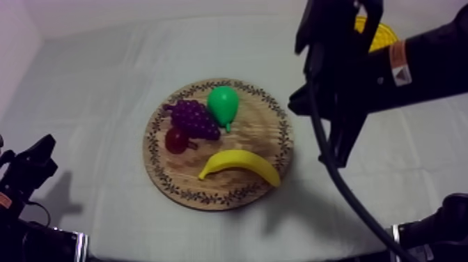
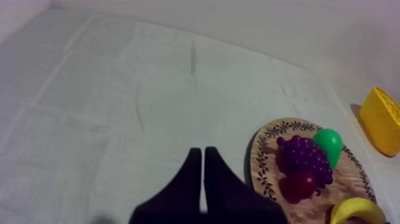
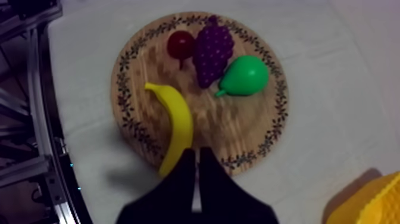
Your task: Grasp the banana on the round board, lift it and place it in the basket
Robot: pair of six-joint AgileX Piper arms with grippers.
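Grey-white cloth (image 1: 104, 104) bears the round wooden board (image 1: 268, 139); the yellow basket (image 1: 379, 35) stands apart, past the board's far right. The banana (image 1: 240, 166) lies on the board's near side. The right gripper (image 3: 197, 154), fingers together, hangs over the board's rim by the banana; the left gripper (image 2: 203, 152), fingers together, sits left of the board

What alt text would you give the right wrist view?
The right tool, shut on nothing, hangs over the rim of the wooden board beside the banana. The board also carries grapes, a pear and a small red fruit; the yellow basket sits nearby.
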